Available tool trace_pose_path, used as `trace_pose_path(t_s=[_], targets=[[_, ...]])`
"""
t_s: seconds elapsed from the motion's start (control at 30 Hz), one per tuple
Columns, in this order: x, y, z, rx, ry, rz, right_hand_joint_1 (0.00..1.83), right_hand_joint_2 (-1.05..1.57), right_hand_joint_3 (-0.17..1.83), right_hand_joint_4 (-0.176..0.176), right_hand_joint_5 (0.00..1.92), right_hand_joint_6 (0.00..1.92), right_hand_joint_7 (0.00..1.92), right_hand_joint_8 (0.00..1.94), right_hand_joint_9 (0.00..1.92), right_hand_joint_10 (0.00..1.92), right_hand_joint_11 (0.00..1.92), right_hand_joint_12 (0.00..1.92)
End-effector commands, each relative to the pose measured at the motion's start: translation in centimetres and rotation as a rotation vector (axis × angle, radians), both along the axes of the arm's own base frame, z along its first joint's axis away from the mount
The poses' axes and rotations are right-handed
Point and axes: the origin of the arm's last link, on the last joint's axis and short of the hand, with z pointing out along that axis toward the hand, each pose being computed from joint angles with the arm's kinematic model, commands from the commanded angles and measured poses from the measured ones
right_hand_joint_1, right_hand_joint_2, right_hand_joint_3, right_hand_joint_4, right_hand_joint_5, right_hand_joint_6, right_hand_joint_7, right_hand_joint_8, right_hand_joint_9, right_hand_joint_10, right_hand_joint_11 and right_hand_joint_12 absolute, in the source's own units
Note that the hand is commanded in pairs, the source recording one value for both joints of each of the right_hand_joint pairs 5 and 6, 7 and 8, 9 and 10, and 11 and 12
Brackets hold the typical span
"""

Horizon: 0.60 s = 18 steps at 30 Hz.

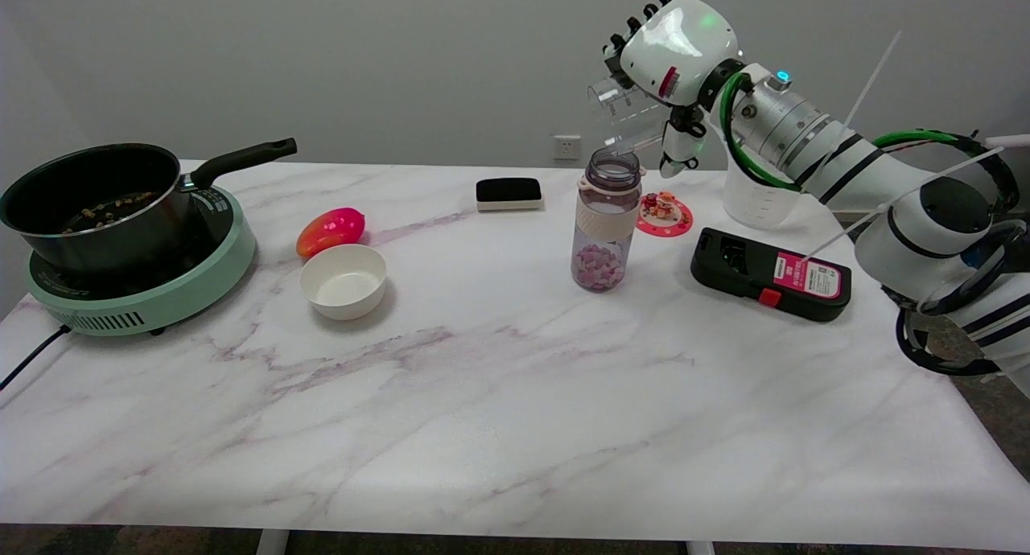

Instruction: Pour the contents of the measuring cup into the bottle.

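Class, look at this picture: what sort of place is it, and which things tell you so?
Probably a robot test bench staged as a kitchen: a marble-look table, a pan on a green cooker, and a robot's right hand.

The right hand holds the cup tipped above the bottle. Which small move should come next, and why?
Probably turn the measuring cup back upright. In the right hand it lies on its side above the open bottle and looks empty, while pink and white pieces already lie in the bottle's bottom. The pour looks done.

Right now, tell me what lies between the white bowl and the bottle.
Nothing: in the head view, the marble table is bare between the white bowl and the bottle.
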Motion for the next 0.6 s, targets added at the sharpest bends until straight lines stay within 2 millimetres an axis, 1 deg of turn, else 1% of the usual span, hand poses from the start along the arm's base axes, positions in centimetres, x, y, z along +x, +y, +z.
trace_pose_path(t_s=[0.03, 0.2, 0.27, 0.3, 0.33, 0.37, 0.43, 0.5, 0.6], targets=[[-0.3, 0.3, -0.9, 0.022, 0.044, 0.001, 1.18, 1.57, 0.28, 0.000, 1.92, 1.92, 1.92, 1.92, 1.73, 1.73, 1.42, 1.42], [-0.3, 0.2, -0.4, 0.005, 0.094, -0.001, 1.18, 1.57, 0.27, 0.000, 1.92, 1.92, 1.92, 1.92, 1.73, 1.73, 1.42, 1.42], [-0.3, 0.1, -0.4, -0.004, 0.155, 0.006, 1.18, 1.57, 0.27, 0.000, 1.92, 1.92, 1.92, 1.92, 1.73, 1.73, 1.41, 1.41], [-0.3, 0.1, -0.4, -0.005, 0.181, 0.007, 1.17, 1.57, 0.28, 0.000, 1.92, 1.92, 1.92, 1.92, 1.72, 1.72, 1.40, 1.40], [-0.2, 0.0, -0.5, -0.003, 0.188, 0.007, 1.15, 1.57, 0.34, 0.000, 1.92, 1.92, 1.92, 1.92, 1.70, 1.70, 1.35, 1.35], [0.0, 0.0, -0.4, -0.002, 0.185, 0.006, 1.13, 1.57, 0.41, 0.000, 1.92, 1.92, 1.92, 1.92, 1.64, 1.64, 1.32, 1.32], [0.1, 0.0, -0.2, 0.019, 0.127, -0.008, 1.12, 1.57, 0.46, 0.000, 1.92, 1.92, 1.92, 1.92, 1.61, 1.61, 1.30, 1.30], [0.2, -0.1, 0.1, 0.028, 0.081, -0.019, 1.12, 1.57, 0.47, 0.000, 1.92, 1.92, 1.92, 1.92, 1.61, 1.61, 1.30, 1.30], [0.3, 0.0, 0.4, 0.010, 0.101, -0.009, 1.15, 1.56, 0.46, 0.000, 1.92, 1.92, 1.92, 1.92, 1.62, 1.62, 1.31, 1.31]])
